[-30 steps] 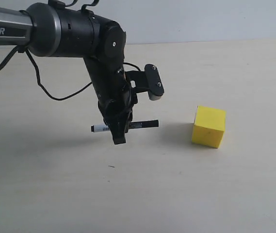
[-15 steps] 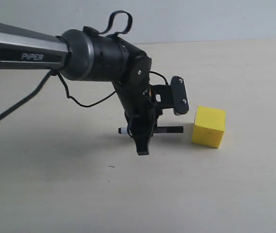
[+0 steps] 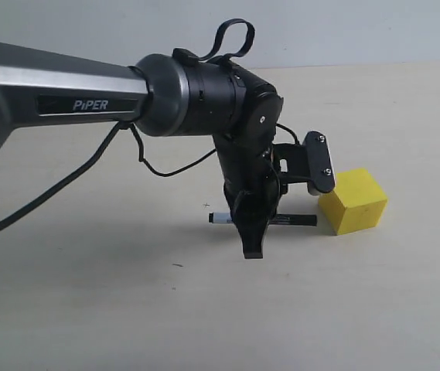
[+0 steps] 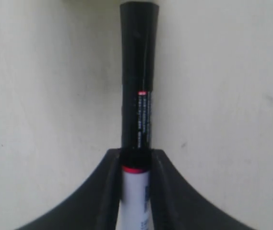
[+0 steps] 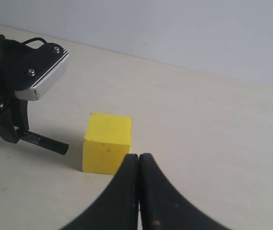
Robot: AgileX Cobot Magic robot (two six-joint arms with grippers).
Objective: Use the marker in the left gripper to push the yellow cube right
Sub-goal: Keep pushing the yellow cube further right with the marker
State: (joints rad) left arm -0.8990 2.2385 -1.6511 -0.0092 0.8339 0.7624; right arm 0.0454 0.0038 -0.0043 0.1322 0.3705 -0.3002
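Note:
The yellow cube sits on the beige table, turned a little so one corner faces forward. My left gripper points down just left of it and is shut on the marker, which lies level. The marker's black cap end points at the cube's left face. In the right wrist view a narrow gap shows between that cap end and the cube. The left wrist view shows the jaws clamped on the marker where white barrel meets black cap. My right gripper is shut and empty, well away from the cube.
The left arm's wrist camera mount hangs just above the cube's left top edge. A black cable trails down from the arm to the left. A pale wall runs behind the table.
The left arm has swept right with the marker in its jaws. The yellow cube has shifted right and turned slightly.

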